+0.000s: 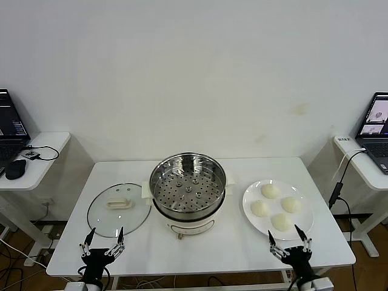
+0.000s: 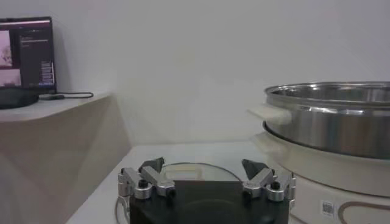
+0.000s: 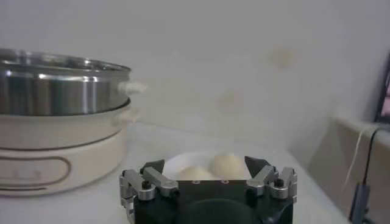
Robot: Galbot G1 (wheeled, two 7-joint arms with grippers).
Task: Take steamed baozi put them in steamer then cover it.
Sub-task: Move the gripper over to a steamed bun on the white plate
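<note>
Left side desk: I see one side desk point(image 1: 36, 159) far left, carrying one laptop point(image 1: 11, 130), one black mouse point(image 1: 15, 169) and a loose cable.
Left gripper: my left gripper point(image 1: 103, 240) hangs over the near-left edge of the worktop point(image 1: 200, 251), just in front of the lid; its jaws stand wide open and hold nothing. The left wrist view shows the same, with the lid's rim between the fingertips point(image 2: 153, 165) and the pot off to one side.
Cover: one glass lid point(image 1: 119, 209) lies flat on the worktop left of the pot, handle point(image 1: 119, 203) up, its edge close beside the pot's left lug.
Steamer: one steel steamer point(image 1: 187, 194) stands mid-worktop on its white base, uncovered. I count one perforated tray inside and no buns on it.
Buns: four steamed baozi point(image 1: 276, 207) sit clustered on one white plate point(image 1: 251, 212), right of the pot and apart from it.
Right gripper: my right gripper point(image 1: 291, 244) hangs at the near-right edge of the worktop, just in front of the plate, jaws fully apart and empty. In the right wrist view I make out two buns past the fingertips point(image 3: 153, 165); the rest are hidden behind the gripper body.
Right side desk: one more desk point(image 1: 364, 159) far right, with one laptop point(image 1: 377, 129) and a dangling black cable point(image 1: 337, 188).
In the way: nothing lies between plate and pot, or between lid and pot.
</note>
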